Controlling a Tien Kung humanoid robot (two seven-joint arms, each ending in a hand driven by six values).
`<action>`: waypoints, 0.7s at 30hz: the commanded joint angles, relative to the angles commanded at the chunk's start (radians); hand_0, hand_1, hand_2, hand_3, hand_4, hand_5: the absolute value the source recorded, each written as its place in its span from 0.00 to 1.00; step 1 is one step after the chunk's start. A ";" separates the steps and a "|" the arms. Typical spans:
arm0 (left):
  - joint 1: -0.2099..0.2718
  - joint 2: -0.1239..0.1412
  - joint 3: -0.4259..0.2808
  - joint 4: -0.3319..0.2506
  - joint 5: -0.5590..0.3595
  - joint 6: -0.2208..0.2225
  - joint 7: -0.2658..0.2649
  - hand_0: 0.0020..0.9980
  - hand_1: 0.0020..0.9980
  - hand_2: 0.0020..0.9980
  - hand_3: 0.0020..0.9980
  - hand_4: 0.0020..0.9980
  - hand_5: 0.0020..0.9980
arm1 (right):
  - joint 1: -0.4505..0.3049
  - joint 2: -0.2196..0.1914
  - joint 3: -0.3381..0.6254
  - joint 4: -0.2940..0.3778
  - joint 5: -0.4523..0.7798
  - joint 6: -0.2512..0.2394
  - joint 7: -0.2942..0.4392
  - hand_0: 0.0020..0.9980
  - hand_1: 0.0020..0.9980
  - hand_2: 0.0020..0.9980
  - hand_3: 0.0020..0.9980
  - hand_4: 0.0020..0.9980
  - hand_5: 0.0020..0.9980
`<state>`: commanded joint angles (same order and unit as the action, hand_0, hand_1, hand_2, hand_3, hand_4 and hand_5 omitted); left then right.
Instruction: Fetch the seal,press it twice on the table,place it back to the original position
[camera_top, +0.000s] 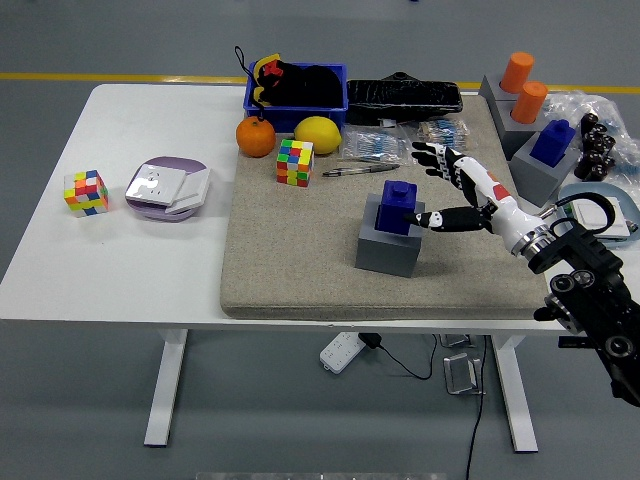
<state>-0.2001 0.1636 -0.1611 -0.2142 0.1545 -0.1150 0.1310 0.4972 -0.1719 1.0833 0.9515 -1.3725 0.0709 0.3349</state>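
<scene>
One seal (398, 206) sits beside robot hand (452, 190) (open).

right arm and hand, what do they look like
The right arm is black and bulky, built of round jointed segments with a silver ring at the wrist. The right hand is white with black fingertips and joints and small red marks. A black cable loops by the wrist.

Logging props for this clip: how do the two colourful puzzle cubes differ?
The left cube sits on the bare white table beside a purple dish; the other cube rests on the grey mat near the lemon and looks slightly bigger. Both are multicoloured and untouched.
</scene>
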 joint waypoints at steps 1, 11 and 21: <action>-0.001 0.000 -0.002 0.000 0.001 0.000 0.000 0.82 0.82 0.79 0.84 0.79 0.41 | -0.007 -0.005 0.016 0.008 -0.008 0.003 -0.001 0.94 0.93 0.92 0.94 1.00 0.26; 0.004 0.002 0.001 0.002 -0.003 0.001 0.000 0.82 0.82 0.79 0.84 0.79 0.41 | -0.099 -0.056 0.192 0.064 -0.043 0.008 -0.020 0.95 0.94 0.93 0.94 1.00 0.32; -0.003 0.005 -0.004 0.000 0.004 0.002 -0.001 0.82 0.82 0.79 0.84 0.80 0.41 | -0.190 -0.099 0.419 0.096 -0.041 0.003 -0.040 0.95 0.93 0.91 0.91 1.00 0.33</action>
<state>-0.2031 0.1684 -0.1652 -0.2137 0.1587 -0.1134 0.1302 0.3076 -0.2712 1.5027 1.0480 -1.4135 0.0737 0.2944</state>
